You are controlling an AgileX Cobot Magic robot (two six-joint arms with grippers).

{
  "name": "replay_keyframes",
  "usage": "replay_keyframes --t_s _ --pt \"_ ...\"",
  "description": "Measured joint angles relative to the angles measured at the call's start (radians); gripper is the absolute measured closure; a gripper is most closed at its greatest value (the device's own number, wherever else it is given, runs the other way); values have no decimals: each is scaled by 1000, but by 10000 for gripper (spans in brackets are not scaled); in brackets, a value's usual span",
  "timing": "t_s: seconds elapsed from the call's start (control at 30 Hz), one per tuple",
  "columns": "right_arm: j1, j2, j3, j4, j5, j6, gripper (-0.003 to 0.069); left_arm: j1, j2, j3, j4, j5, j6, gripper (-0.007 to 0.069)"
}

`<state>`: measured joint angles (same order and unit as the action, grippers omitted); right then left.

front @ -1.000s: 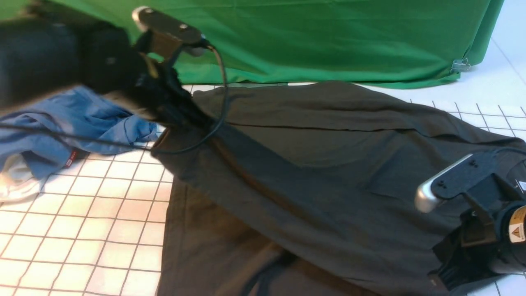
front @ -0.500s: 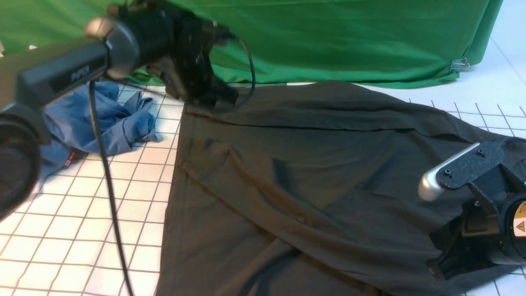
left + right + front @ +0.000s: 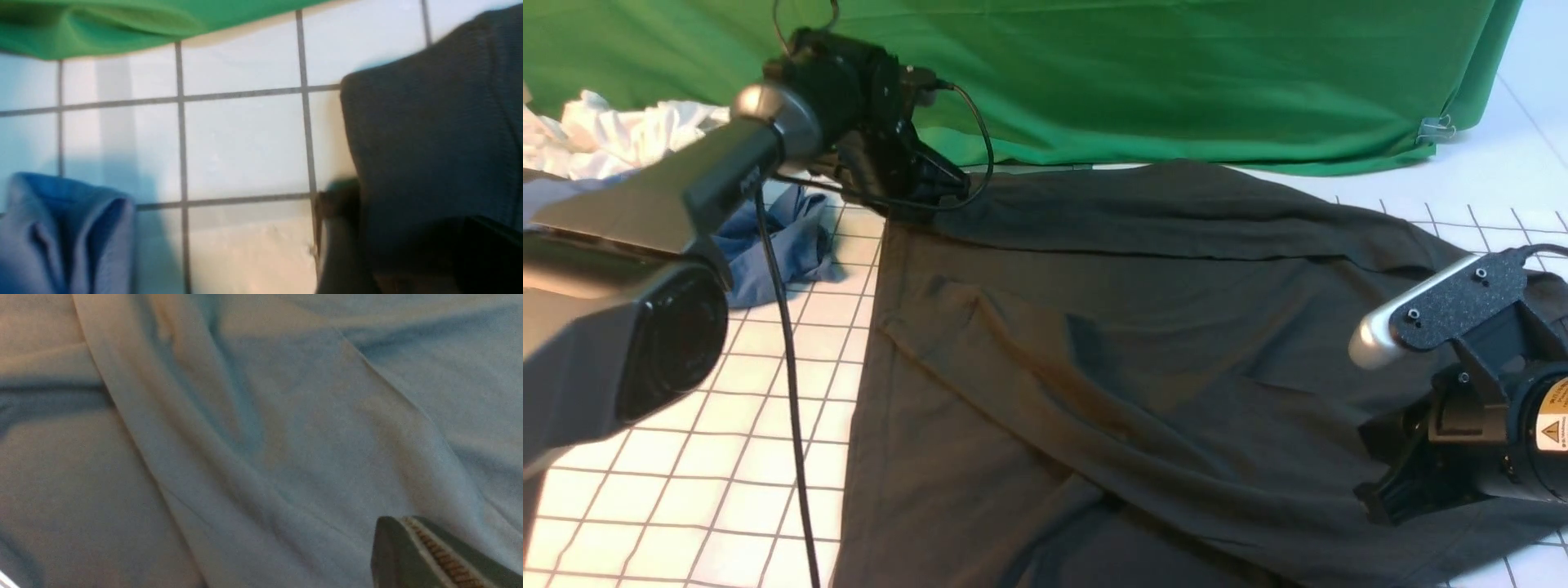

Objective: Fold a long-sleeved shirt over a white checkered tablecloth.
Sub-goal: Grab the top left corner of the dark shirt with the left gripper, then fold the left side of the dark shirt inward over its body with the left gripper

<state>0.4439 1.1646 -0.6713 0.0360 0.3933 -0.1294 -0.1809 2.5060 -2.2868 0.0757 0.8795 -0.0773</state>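
Being kept apart, the fingers of the left pincer (image 3: pixel 408 208) are being positioned at the far left corner of the long-sleeved shirt (image 3: pixel 1192 327), with dark fabric being seen between them in the left wrist view; whether it is being gripped cannot be told. The right pincer (image 3: pixel 1364 469) is being held above the right part of the shirt, its tip being angled toward the cloth; whether its fingers are being kept together or slightly apart cannot be told, and no fabric is being seen clamped in it.

The shirt is being spread beneath and between both pincers, over the white checkered tablecloth (image 3: pixel 727 457). Its far edge is being folded over in a long band, which is being extended from the left pincer toward the right. Nearer than the left pincer, a loose diagonal ridge is being formed across the dark fabric, being carried down toward the area beside the right pincer.

To the left of the left pincer, a blue garment (image 3: pixel 784 253) is being left crumpled, partly being covered from view by the arm. Farther left, a white garment (image 3: pixel 645 131) is being bunched. Behind the left pincer, a green backdrop (image 3: pixel 1176 82) is being hung.
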Motion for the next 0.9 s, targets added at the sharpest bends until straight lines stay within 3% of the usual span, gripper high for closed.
replay_keyframes --t_s 0.27,0.43,0.53,0.63,0.73,0.9 --pt "0 0 0 -1 -4 0 590 0 -3 -1 -11 -18 13 618" --pt "0 0 0 -1 -4 0 588 0 -69 -30 -25 63 34 643" --pt "0 0 0 -1 -4 -3 587 0 -176 -72 -76 236 92 643" --pt "0 0 0 -1 -3 -14 583 0 -239 -65 -114 300 113 643" --pt "0 0 1 -1 0 -24 578 0 -344 37 -184 313 122 643" --pt "0 0 1 -1 0 -26 576 -13 -518 507 -308 311 140 642"
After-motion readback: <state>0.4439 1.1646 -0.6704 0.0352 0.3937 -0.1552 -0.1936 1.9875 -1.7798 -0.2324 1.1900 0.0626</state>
